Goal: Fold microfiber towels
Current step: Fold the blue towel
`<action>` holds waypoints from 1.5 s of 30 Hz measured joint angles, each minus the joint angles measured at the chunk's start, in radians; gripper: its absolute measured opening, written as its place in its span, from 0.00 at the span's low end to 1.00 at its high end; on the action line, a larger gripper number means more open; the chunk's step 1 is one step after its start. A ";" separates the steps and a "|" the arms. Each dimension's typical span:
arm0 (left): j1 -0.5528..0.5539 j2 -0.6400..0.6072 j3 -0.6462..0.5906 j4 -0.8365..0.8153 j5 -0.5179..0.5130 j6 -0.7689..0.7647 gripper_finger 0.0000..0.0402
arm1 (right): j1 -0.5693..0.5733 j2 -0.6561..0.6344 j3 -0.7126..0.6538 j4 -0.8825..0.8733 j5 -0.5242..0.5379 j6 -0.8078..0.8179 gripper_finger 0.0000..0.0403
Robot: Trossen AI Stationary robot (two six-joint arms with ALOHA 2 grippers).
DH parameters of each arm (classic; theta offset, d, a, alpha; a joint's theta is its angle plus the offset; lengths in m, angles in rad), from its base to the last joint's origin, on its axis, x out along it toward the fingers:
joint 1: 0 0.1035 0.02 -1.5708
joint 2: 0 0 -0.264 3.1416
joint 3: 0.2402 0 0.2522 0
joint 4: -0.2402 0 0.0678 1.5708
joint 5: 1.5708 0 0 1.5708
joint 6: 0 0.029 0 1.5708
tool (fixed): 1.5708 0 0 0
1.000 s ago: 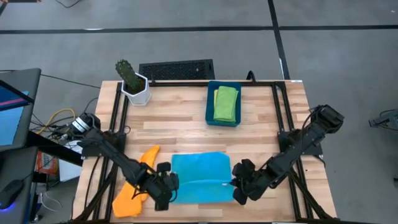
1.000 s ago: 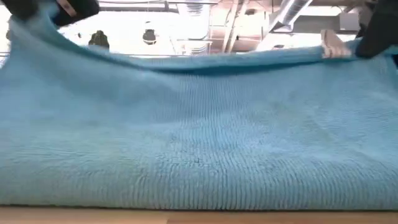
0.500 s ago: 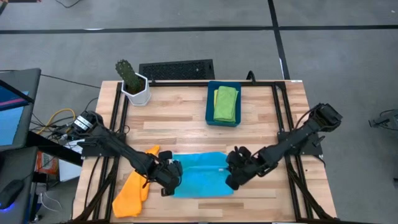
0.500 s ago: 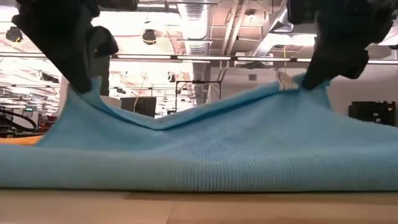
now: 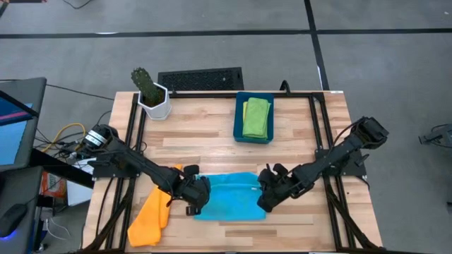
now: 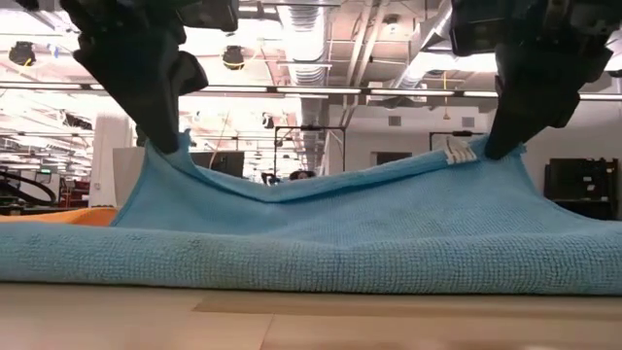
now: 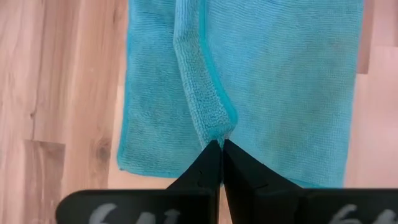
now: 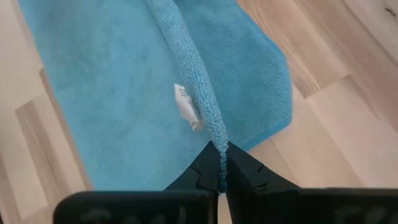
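Note:
A light blue microfiber towel [image 5: 229,197] lies at the table's near middle. Its front fold [image 6: 311,267] rests on the wood while its upper layer is raised at both ends. My left gripper [image 5: 200,197] is shut on the towel's left end, and my right gripper [image 5: 263,196] is shut on its right end beside a white label [image 6: 461,151]. An orange towel [image 5: 150,215] lies crumpled at the near left. A green towel [image 5: 256,116] lies folded in the dark blue bin [image 5: 239,134]. My left gripper pinches a raised ridge of the blue towel's upper layer [image 7: 216,127] between its two fingertips, slanting down from the left. That end [image 6: 165,154] is lifted; the cloth sags slack toward the middle and the lower layer stays on the table. My right gripper pinches the towel's upper edge [image 8: 216,140] between its fingertips, just past the white label [image 8: 185,106], slanting down from the right. That end [image 6: 491,154] is held up off the lower layer, and the edge between the two grippers dips in the middle.
A potted cactus [image 5: 150,95] stands at the far left corner and a black keyboard [image 5: 200,79] lies beyond the far edge. Bare wood [image 5: 198,141] stretches between the blue towel and the bin.
Both grippers have carried the towel's raised near edge away from the table's near edge toward the far edge and downward, drawing slightly closer together. The upper layer has come over the lower one, which stayed on the table, and the towel now covers less depth.

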 joint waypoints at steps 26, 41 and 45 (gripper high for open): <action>0.001 0.009 0.001 -0.040 -0.055 -0.035 0.01 | -0.048 0.000 0.000 0.001 0.003 -0.055 0.12; -0.002 0.009 0.001 -0.034 -0.105 -0.169 0.27 | -0.074 -0.001 0.000 0.004 0.010 -0.038 0.42; -0.031 0.007 0.002 0.098 -0.183 -0.127 0.26 | -0.066 -0.015 0.002 0.019 0.018 -0.095 0.45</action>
